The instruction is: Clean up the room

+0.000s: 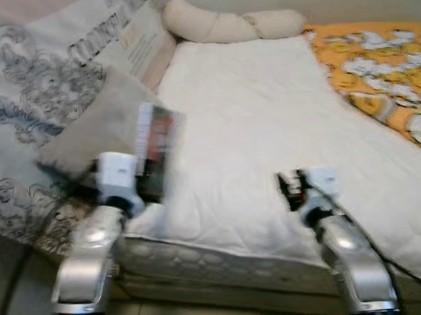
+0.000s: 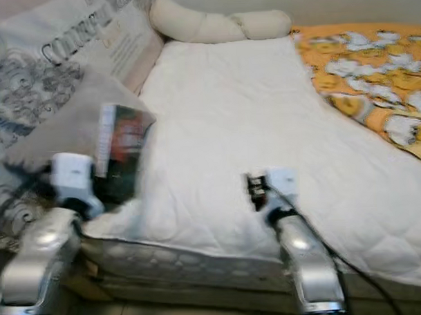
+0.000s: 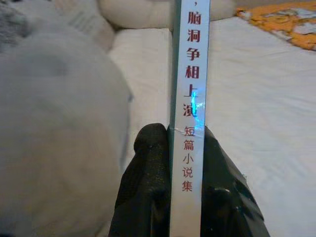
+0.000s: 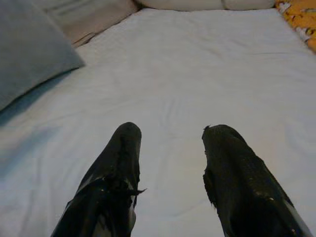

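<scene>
My left gripper (image 1: pixel 146 187) is shut on a thin book (image 1: pixel 155 149), holding it upright above the left edge of the white bed (image 1: pixel 265 128). In the left wrist view the book's white spine (image 3: pixel 190 98) with red characters stands clamped between my two black fingers (image 3: pixel 148 182). The book hangs next to a grey pillow (image 1: pixel 99 127). My right gripper (image 1: pixel 289 186) hovers low over the front part of the bed. It is open, and in the right wrist view its fingers (image 4: pixel 118 168) have only white quilt between them.
A patterned grey-white blanket (image 1: pixel 42 80) lies heaped at the left. A cream bolster (image 1: pixel 226 25) lies across the head of the bed. An orange and white printed blanket (image 1: pixel 380 68) covers the right side. The mattress edge (image 1: pixel 221 261) runs close in front of me.
</scene>
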You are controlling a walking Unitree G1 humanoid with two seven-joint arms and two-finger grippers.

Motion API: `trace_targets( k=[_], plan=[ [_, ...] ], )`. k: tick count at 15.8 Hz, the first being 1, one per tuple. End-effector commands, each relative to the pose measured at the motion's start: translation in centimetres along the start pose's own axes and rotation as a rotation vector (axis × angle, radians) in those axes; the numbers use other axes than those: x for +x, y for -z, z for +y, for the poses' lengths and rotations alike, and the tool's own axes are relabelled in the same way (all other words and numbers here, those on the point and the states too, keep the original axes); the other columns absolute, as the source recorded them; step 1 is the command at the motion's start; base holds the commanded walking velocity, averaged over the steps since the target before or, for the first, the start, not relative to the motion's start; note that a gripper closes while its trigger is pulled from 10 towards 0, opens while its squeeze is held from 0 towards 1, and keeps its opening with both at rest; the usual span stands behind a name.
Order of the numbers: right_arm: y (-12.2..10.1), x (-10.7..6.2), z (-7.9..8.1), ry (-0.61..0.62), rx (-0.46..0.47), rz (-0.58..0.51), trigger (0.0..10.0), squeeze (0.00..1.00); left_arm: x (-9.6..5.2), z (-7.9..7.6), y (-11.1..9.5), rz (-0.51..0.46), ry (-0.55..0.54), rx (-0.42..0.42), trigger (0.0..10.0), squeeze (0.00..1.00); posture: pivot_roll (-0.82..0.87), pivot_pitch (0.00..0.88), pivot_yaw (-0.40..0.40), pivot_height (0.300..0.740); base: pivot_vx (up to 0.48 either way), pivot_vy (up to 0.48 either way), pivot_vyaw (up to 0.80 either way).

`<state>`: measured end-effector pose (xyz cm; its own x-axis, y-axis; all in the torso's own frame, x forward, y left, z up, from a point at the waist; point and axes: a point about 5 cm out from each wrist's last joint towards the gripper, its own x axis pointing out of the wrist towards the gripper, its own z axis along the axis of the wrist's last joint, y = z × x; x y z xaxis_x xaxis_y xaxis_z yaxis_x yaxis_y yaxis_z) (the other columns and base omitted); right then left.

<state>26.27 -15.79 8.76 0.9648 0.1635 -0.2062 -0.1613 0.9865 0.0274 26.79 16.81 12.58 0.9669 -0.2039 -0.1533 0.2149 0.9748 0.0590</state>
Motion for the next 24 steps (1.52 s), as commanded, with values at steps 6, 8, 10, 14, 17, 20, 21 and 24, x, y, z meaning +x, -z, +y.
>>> trace_targets(
  k=[6,8,10,14,17,20,21,24],
  plan=[
    [-0.3,0.2,1.0,-0.031,0.016,-0.015,10.0,0.0,-0.3,1.0,-1.0,-0.039,-0.03,0.031,10.0,0.0,0.04,0.0,0.056,0.74,0.354,0.0,0.0],
    [-0.3,0.1,1.0,-0.027,0.019,-0.014,10.0,0.0,-0.2,0.9,-1.0,-0.039,-0.021,0.034,10.0,0.0,0.04,0.0,0.06,0.74,0.356,0.0,0.0],
    [-0.2,0.1,1.0,-0.027,0.021,-0.013,10.0,0.0,-0.2,0.9,-1.0,-0.039,-0.017,0.037,10.0,0.0,0.04,0.0,0.061,0.74,0.352,0.0,0.0],
    [-0.1,-0.1,1.1,-0.029,0.029,-0.001,10.0,0.0,-0.3,0.5,-1.0,-0.044,0.005,0.019,10.0,0.0,0.04,0.0,0.064,0.74,0.263,0.0,-0.37],
    [0.0,-0.1,0.8,-0.016,0.032,0.003,10.0,0.0,-0.3,0.4,-0.9,-0.033,0.013,0.038,10.0,0.0,0.04,0.0,0.065,0.74,0.0,0.0,0.0],
    [-0.1,-0.1,0.7,-0.008,0.032,0.004,10.0,0.0,-0.1,0.2,-0.9,-0.026,0.037,0.022,10.0,0.0,0.04,0.0,0.068,0.74,0.0,0.0,0.0],
    [-0.2,-0.1,0.6,-0.018,0.033,0.002,10.0,0.0,0.1,0.0,-0.8,-0.011,0.049,0.017,10.0,0.0,0.04,0.0,0.07,0.74,0.0,0.0,0.0],
    [-1.2,0.2,-1.2,-0.024,0.012,-0.027,10.0,0.0,1.7,-0.1,-0.9,0.045,0.105,-0.015,10.0,0.0,0.03,0.0,0.08,0.74,0.0,0.0,0.0]
  ],
)
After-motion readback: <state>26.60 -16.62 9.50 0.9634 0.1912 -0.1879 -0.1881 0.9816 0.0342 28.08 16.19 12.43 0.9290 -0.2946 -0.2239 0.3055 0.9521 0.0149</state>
